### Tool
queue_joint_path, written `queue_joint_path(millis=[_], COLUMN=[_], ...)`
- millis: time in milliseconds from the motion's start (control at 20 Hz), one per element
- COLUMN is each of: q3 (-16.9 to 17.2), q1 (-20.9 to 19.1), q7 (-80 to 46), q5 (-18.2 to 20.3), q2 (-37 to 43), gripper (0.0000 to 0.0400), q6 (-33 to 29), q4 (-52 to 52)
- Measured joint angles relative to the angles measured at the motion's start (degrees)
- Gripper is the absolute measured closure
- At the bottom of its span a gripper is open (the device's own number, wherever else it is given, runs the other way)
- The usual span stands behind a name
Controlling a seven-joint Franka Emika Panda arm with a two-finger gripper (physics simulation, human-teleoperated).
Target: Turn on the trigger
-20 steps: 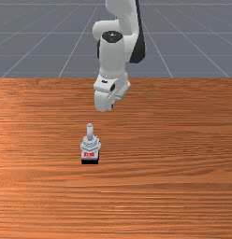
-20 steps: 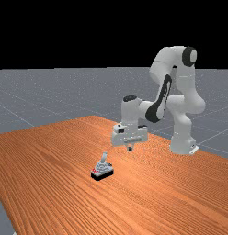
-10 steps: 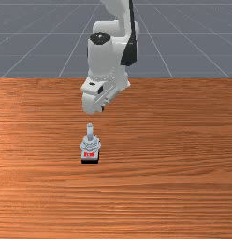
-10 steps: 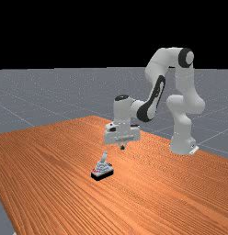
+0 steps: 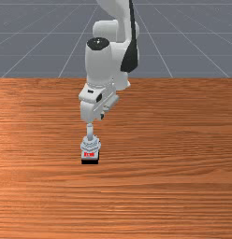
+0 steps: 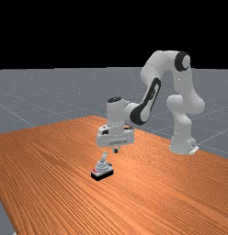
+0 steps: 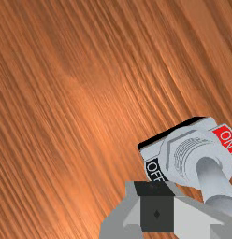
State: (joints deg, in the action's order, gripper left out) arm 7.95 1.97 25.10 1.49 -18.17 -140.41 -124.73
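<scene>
In the far view my gripper (image 6: 116, 150) hangs shut, tips down, a little above and to the right of the switch's lever. The toggle switch (image 5: 90, 145) stands on the table in the front view, grey on a black base, its red label facing the camera. Its grey lever (image 6: 104, 157) slants up, away from the red side. In the wrist view the shut gripper (image 7: 156, 189) overlaps the edge of the switch by the OFF label (image 7: 155, 171); the lever (image 7: 214, 182) is beside the fingers and the red ON label (image 7: 225, 136) lies farther off.
The wooden table (image 5: 174, 163) spreads around the switch. The arm comes in from the far view's right, and its base stands at the table's right-hand edge there.
My hand has moved toward the left in both outside views and then somewhat lower and nearer the switch. The switch and its lever stand as before.
</scene>
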Motion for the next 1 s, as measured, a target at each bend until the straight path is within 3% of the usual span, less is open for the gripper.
queue_joint_path(millis=[550, 650, 700, 750, 800, 850, 900, 950, 1000], q3=[0.0, 3.4, 0.2, 0.0, -0.1, 0.4, -0.4, -0.3, 2.5], q1=[-1.6, 3.0, -0.2, -0.3, -0.4, 0.2, -0.6, -0.5, 2.2], q7=[6.0, -7.1, 2.6, 1.9, 2.1, -1.0, 2.2, 2.1, -2.9], q5=[-0.8, -10.4, -1.8, -1.0, -0.8, -0.7, -0.2, -0.4, -5.8], q2=[2.2, 2.1, 1.8, 1.6, 0.8, -0.7, -0.4, -0.9, -1.7], gripper=[0.0400, 0.0400, 0.0400, 0.0400, 0.0400, 0.0400, 0.0400, 0.0400, 0.0400], q6=[-1.5, -0.7, -2.5, -7.7, -9.0, -5.3, -11.8, -11.0, -7.1], q4=[-3.5, -3.5, -3.7, -5.7, -5.9, -3.9, -6.6, -6.2, -4.4])
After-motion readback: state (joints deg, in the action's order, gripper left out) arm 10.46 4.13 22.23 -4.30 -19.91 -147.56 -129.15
